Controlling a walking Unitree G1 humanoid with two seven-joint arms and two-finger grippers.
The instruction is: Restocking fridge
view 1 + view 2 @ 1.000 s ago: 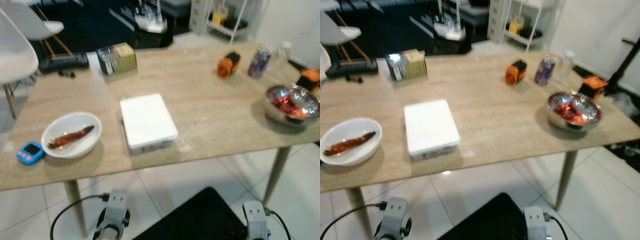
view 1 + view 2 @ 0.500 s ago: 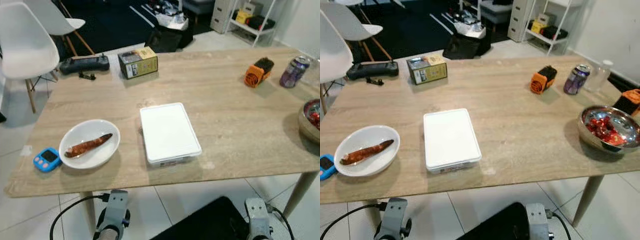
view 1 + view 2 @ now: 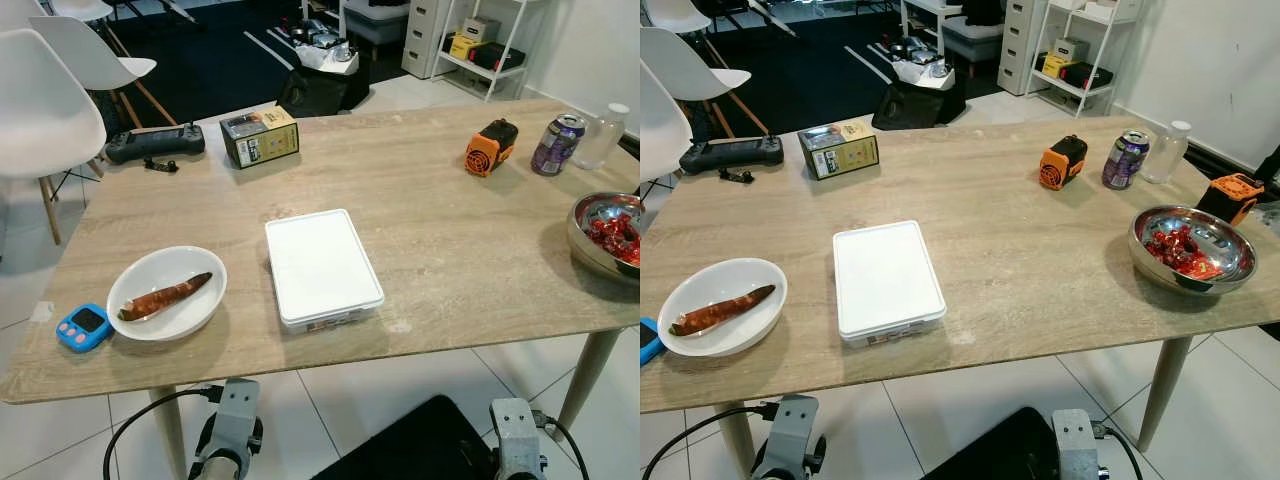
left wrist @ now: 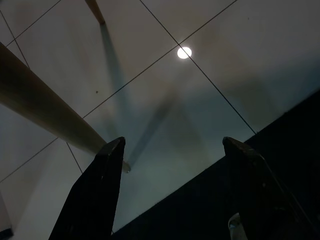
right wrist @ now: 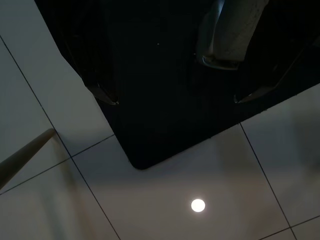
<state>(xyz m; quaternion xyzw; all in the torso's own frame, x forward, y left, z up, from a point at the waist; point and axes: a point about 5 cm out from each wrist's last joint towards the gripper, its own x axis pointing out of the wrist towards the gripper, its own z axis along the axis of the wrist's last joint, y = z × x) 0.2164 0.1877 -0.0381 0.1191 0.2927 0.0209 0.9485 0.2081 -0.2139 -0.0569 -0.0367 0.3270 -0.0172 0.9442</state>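
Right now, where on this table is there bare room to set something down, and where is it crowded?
Widest bare patch: between the white lidded container and the steel bowl, running up to the orange gadget. Another lies between the container and the cardboard box. Crowded: the far right corner around the can and bottle.

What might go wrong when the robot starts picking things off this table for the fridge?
The steel bowl of red food sits close to the table's right edge, so a nudge could tip it off. The white bowl is shallow, and tilting it might let the sausage slide out. The white box looks wide and flat, probably awkward for two thin fingers.
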